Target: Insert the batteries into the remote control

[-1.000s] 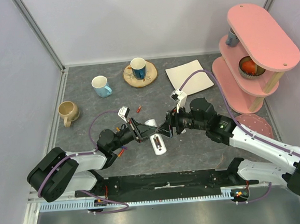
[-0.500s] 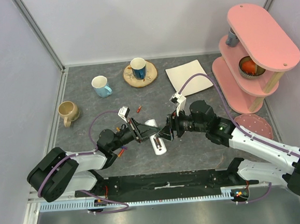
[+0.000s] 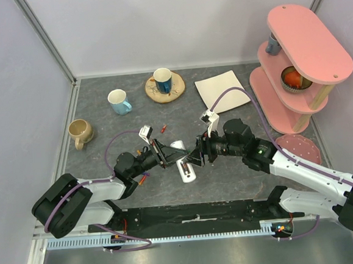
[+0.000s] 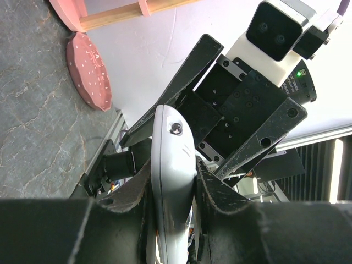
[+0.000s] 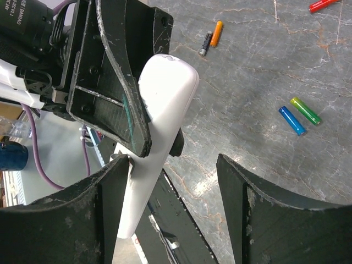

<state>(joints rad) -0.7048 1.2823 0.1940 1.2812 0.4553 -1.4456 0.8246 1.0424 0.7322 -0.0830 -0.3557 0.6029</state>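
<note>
With the left gripper (image 3: 166,156) clamped tight on the remote control (image 3: 186,170), held up off the table (image 5: 264,66) mid-scene, and the right gripper (image 3: 195,156) gaping wide and empty at its 3 o'clock, could easily twist it loose by closing off-centre, and looks like 0 batteries (image 5: 291,120) in yet, just lying loose down below.
</note>
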